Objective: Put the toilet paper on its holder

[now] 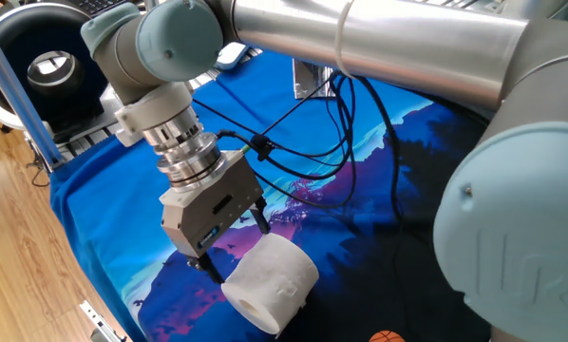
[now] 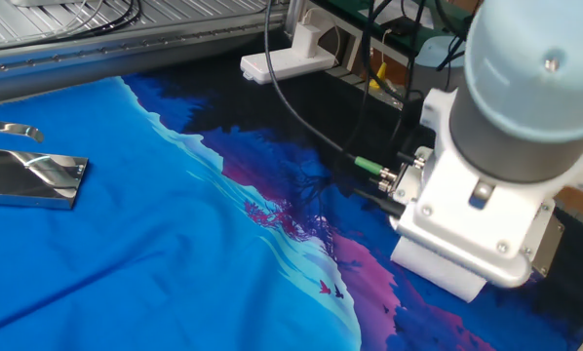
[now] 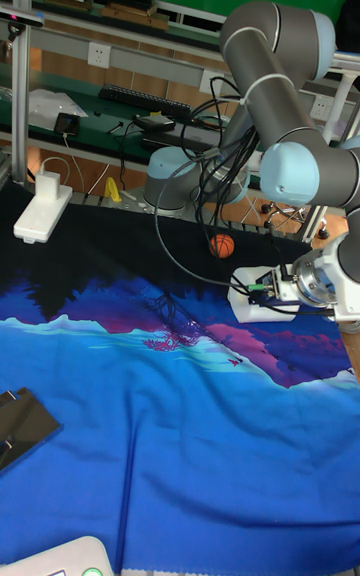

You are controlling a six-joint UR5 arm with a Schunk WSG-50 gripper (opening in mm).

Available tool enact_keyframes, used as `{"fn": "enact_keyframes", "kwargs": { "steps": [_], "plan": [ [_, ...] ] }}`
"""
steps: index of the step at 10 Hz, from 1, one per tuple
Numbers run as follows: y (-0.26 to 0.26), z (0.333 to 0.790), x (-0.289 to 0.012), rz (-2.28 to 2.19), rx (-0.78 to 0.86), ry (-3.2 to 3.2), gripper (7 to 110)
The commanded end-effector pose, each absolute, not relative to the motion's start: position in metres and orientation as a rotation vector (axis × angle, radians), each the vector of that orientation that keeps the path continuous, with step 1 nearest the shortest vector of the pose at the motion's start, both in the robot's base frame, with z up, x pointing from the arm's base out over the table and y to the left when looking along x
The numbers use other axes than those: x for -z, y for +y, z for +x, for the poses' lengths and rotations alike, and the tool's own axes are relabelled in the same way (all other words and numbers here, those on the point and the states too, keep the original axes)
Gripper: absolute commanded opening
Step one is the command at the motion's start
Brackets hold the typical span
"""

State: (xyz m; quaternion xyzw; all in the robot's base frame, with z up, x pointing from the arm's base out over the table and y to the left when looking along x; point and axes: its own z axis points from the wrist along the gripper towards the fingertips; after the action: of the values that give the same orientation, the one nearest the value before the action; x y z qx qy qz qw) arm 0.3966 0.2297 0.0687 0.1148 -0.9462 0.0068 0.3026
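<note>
step in hand is judged to be the approach for the grasp: the claw [image 1: 229, 241] is lowered right at the toilet paper [image 1: 272, 282], which is lying on its side on the blue printed cloth [image 1: 104, 195] covering the tabletop, hollow core facing the near edge. in one fixed view the fingers [image 1: 261, 218] are seen spread apart, one just behind the roll's top and one down at its near side, so the claw is read as wide and nothing is held yet; contact cannot be told. next move is judged to need a bit more descent so the roll is straddled, then a gentle squeeze since the tissue is soft, then a lift and carry across the cloth. the holder [image 2: 30, 177] is shown clearly only in the other fixed view, shiny, well apart from the roll at the far side of the cloth; there the claw body hides most of the roll. in the tall fixed view the fingers are not made out.
</note>
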Motion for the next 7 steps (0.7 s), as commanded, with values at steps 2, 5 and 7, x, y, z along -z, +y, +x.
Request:
{"fn": "enact_keyframes", "kwargs": {
  "steps": [2, 5, 7],
  "plan": [
    [0.233, 0.395, -0.068, 0.306, -0.018, -2.485, 110],
    [0.242, 0.395, -0.07, 0.327, 0.028, -2.477, 110],
    [0.243, 0.397, -0.069, 0.337, 0.043, -2.484, 110]
  ]
}}
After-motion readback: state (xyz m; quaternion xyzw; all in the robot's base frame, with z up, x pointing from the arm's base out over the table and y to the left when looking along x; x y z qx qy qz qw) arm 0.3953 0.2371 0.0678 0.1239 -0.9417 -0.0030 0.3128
